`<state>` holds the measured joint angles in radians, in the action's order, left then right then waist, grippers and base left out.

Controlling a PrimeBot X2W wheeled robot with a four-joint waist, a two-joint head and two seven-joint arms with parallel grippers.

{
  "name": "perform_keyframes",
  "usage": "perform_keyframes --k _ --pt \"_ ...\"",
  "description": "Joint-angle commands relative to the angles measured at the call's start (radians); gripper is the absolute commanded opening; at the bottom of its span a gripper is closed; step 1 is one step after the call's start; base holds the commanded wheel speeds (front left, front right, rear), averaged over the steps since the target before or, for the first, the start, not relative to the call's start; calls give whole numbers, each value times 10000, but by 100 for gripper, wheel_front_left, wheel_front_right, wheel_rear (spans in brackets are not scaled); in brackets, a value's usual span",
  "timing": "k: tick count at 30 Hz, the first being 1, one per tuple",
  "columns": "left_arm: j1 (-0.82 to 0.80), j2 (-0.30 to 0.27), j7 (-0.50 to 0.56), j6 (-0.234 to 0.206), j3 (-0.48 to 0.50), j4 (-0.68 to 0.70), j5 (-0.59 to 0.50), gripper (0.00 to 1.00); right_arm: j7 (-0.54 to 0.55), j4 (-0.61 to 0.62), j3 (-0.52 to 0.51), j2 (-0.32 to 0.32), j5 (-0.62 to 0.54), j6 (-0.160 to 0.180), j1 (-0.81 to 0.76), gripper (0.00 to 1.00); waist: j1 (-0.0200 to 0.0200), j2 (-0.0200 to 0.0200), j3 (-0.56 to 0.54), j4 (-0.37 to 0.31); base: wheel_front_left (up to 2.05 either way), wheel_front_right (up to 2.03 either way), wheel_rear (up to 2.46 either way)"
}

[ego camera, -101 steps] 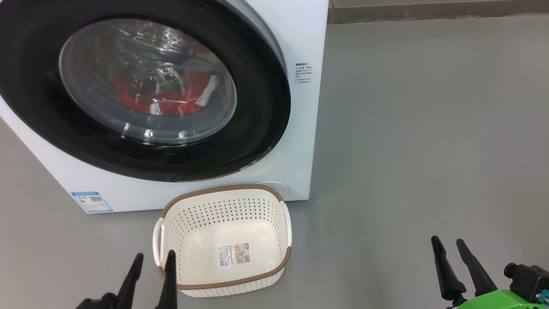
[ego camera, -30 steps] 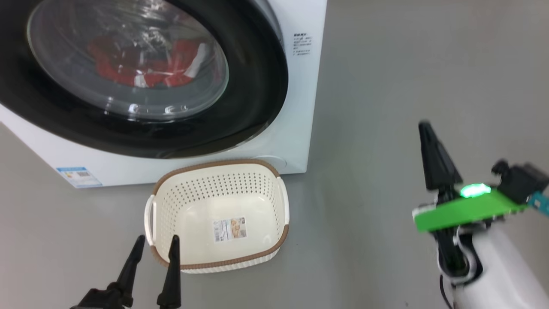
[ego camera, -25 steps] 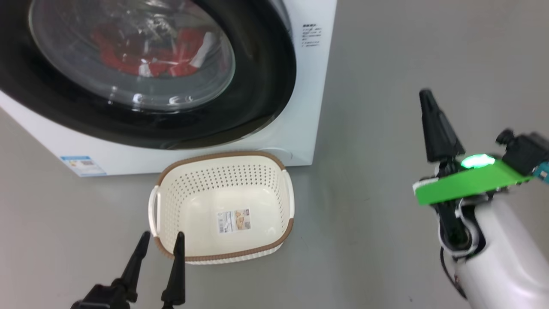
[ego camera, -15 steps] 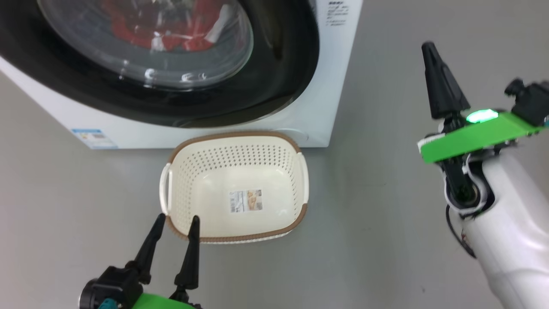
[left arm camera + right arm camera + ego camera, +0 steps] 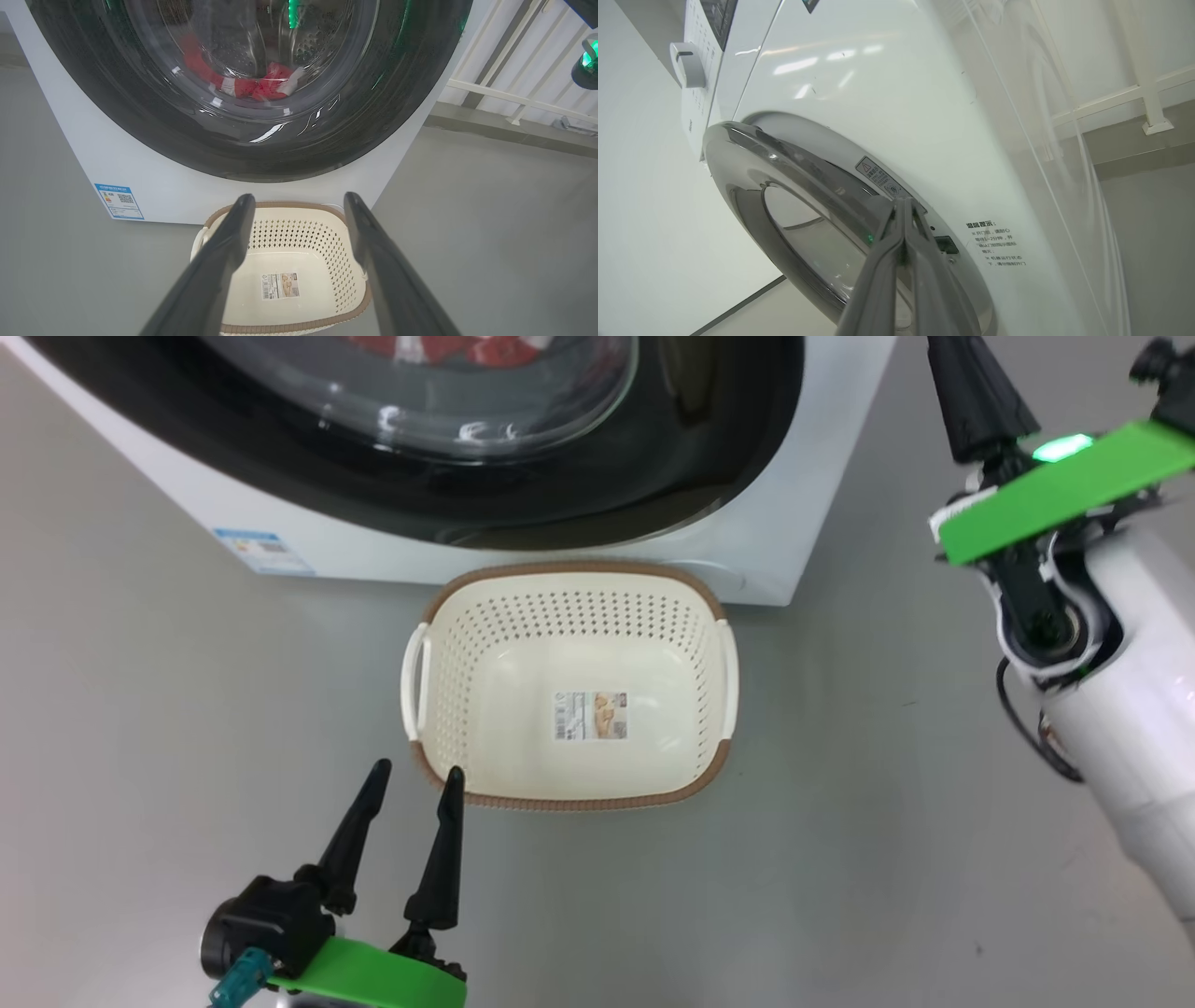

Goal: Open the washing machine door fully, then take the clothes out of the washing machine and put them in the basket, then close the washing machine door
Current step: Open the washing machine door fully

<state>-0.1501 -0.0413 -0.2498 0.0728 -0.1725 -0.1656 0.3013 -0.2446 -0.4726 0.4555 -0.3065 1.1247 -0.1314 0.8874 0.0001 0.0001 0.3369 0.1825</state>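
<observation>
The washing machine (image 5: 822,523) stands at the top of the head view, and its door (image 5: 709,476) with the black rim is slightly ajar. Red and white clothes (image 5: 261,86) lie behind the glass. The basket (image 5: 448,709) sits on the floor in front of the machine, with just a label in it. My left gripper (image 5: 416,770) is open, low beside the basket's near left corner. In the left wrist view the left gripper (image 5: 299,199) points over the basket (image 5: 327,242) at the door (image 5: 261,154). My right gripper (image 5: 966,373) is raised and shut. The right gripper (image 5: 903,203) has its tips at the right edge of the door (image 5: 784,158).
Bare grey floor (image 5: 887,803) spreads right of the basket. A blue label (image 5: 261,549) marks the machine's lower left corner. White railing bars (image 5: 514,88) stand behind the machine on the right. The control panel with a knob (image 5: 689,65) is above the door.
The head camera has shifted, so the machine and basket sit further right and the machine higher. My right arm has risen to the door's right edge, its fingers now together. The left gripper stays open.
</observation>
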Motion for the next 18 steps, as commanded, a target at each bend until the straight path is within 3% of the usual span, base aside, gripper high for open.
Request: perform_keyframes --k 1,18 --pt "-211 -89 -120 91 237 197 65 100 59 158 216 -47 212 7 257 0 -1 -1 297 282 0 0 0" --pt "-804 -89 -120 84 -84 249 467 100 2769 588 1257 -1083 3717 7 2256 0 -1 -1 1312 903 0 0 0"
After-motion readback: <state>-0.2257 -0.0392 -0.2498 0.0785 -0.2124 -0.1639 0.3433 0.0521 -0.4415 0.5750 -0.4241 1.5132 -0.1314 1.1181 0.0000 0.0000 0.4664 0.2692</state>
